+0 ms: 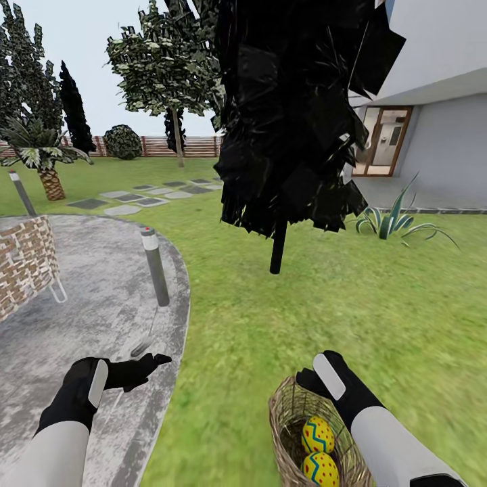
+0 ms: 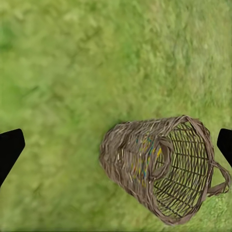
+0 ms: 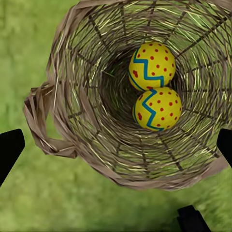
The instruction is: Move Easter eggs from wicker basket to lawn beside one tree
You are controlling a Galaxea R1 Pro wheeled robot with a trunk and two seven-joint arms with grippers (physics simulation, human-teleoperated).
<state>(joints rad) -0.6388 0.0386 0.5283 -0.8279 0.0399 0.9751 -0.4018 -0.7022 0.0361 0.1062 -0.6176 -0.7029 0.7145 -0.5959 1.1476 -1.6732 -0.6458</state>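
Observation:
The wicker basket [image 1: 289,406] stands on the lawn [image 1: 270,318] at the bottom right of the head view. Inside it I see two yellow Easter eggs [image 3: 152,65] [image 3: 156,108] with blue zigzags and red dots, touching each other. My right gripper [image 1: 310,383] hovers just over the basket's far rim, open, its fingertips [image 3: 9,150] spread wide above the basket [image 3: 130,96]. Left of the basket, my open left gripper [image 1: 145,368] holds nothing and looks at the basket's side [image 2: 159,166]. A tree [image 1: 177,135] with a pale grey trunk stands far back on the grass.
A black-leaved tree [image 1: 277,250] with a thin dark trunk rises straight ahead. On the left lie a grey paved area [image 1: 88,304], a bollard [image 1: 155,267], a wicker seat [image 1: 24,264] and a palm [image 1: 49,176]. A spiky plant [image 1: 392,220] and house stand at the right.

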